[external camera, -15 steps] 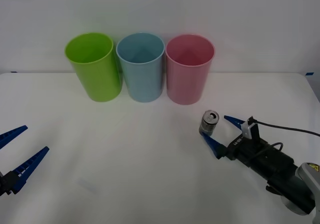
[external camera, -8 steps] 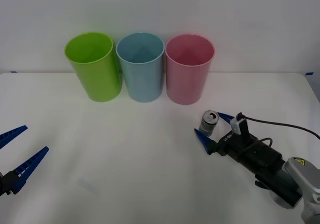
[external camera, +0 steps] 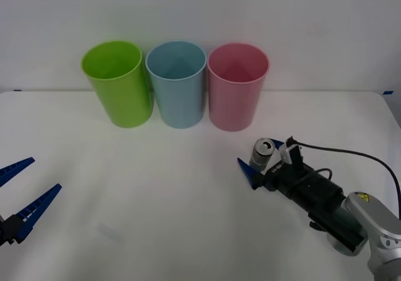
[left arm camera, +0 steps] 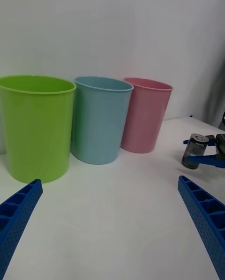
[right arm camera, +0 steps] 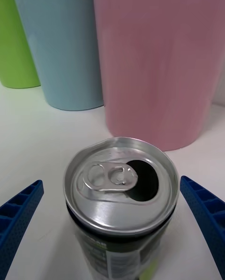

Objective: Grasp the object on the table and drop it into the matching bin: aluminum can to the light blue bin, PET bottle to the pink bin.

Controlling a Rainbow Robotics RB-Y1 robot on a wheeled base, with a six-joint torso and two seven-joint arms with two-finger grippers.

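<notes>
Two ribbed blue fingers (right arm camera: 18, 212) flank shiny cylindrical can (right arm camera: 121, 200).

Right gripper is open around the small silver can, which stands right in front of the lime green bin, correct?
Not quite. The right gripper is open around the small silver-grey metal can, but the can stands in front of the tall pink plastic bin, not the lime green one. The front view shows it.

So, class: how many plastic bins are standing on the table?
3, in a row at the table's far edge: lime green bin on the left, light blue bin in the middle, pink bin on the right.
</notes>
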